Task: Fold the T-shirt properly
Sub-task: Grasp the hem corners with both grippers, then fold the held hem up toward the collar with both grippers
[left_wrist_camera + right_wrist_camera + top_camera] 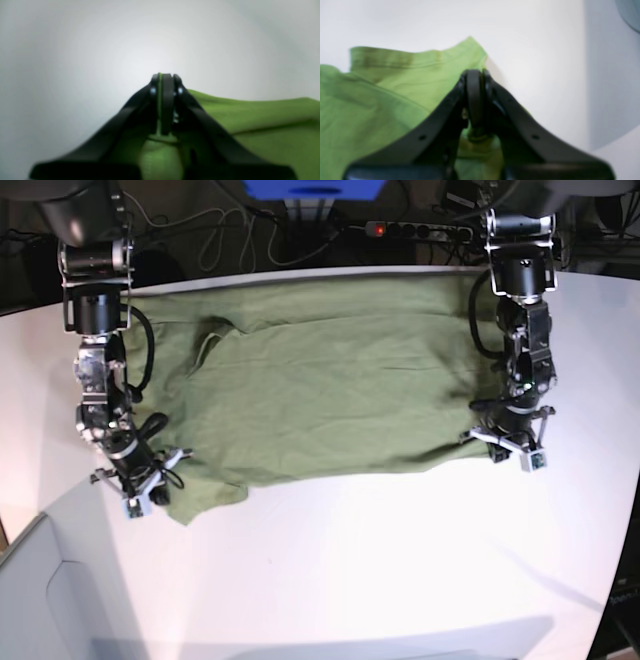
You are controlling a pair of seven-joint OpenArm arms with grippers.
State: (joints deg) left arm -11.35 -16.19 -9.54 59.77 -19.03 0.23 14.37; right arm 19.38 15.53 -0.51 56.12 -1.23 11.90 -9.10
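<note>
The plain olive-green cotton T-shirt (320, 390) lies spread across the white rounded surface (400, 560), reaching its far edge. The 2 black grippers sit at the near corners of the cloth, presumably so the near edge can be lifted evenly for a fold. The left gripper (163, 77) has its jaws clamped on a thin edge of green fabric. The right gripper (475, 75) has its jaws pressed together over the cloth at a corner, apparently pinching it. A pale translucent plastic container is partly in view at the near left corner.
</note>
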